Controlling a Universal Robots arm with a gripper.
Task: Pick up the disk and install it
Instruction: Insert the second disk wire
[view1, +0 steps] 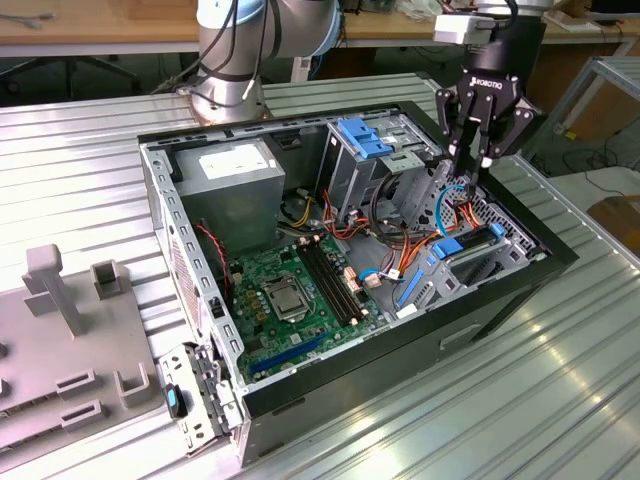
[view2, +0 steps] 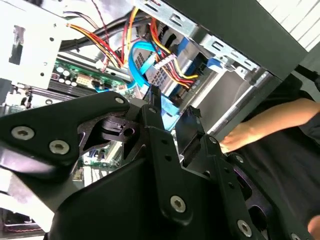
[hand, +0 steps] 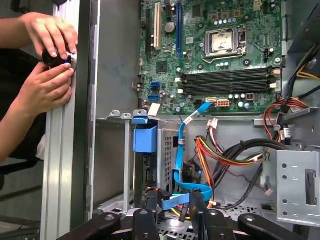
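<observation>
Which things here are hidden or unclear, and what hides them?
- What the robot's hand grips, if anything: in the exterior view, cables and the drive cage hide its lower end.
- Whether the disk sits in the bay: in the first wrist view, it is dark under the blue tab and crossed by a blue cable.
- The dark object in a person's hands: in the first wrist view, they mostly cover it.

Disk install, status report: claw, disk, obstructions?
Claw down in case by the cables. Disk hard to pick out. Person's hands at the case edge outside.

Bright, even overhead light; glare streaks the ribbed metal table (view1: 560, 330), and close foreground parts look soft.
</observation>
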